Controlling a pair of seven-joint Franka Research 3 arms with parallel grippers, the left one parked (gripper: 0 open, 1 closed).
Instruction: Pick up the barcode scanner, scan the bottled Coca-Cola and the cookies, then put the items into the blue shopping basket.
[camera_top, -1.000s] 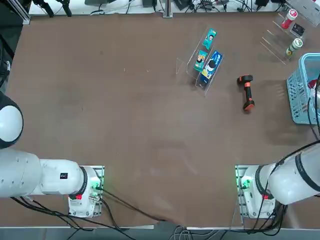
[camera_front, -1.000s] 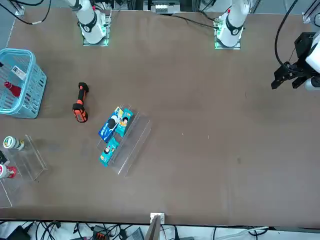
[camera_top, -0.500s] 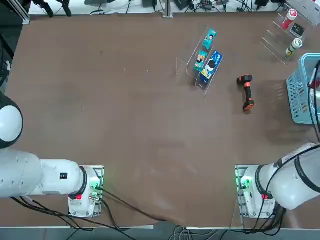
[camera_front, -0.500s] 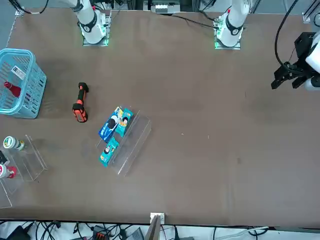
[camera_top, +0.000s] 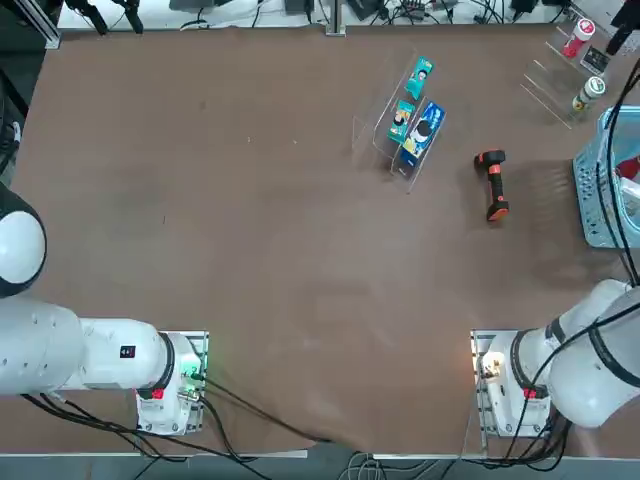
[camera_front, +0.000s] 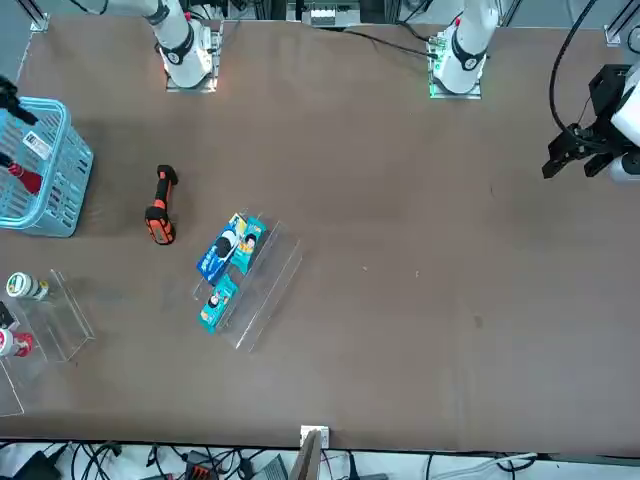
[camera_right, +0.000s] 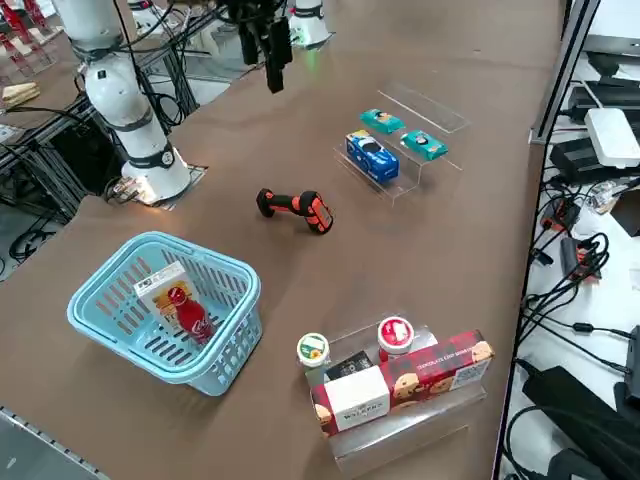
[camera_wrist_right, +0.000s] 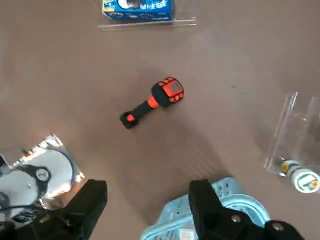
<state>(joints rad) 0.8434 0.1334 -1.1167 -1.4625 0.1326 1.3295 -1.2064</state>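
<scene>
While the barcode scanner (camera_wrist_right: 152, 102) lies on the bare table (camera_wrist_right: 60, 65), long axis slanting from handle end to orange-trimmed head, the right gripper (camera_wrist_right: 148, 212) hangs well above with fingers spread wide and empty, over the blue shopping basket (camera_wrist_right: 200, 217), so the scanner lies ahead, apart from the basket

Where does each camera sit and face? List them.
Top: overhead, looking down at table; arm bases at bottom.
Front: across table, facing robot; bases at top.
Right side: raised at robot's right, looking diagonally over basket; right base shows.
Right wrist: above basket rim, looking down past open right end effector.
All show the scanner.
</scene>
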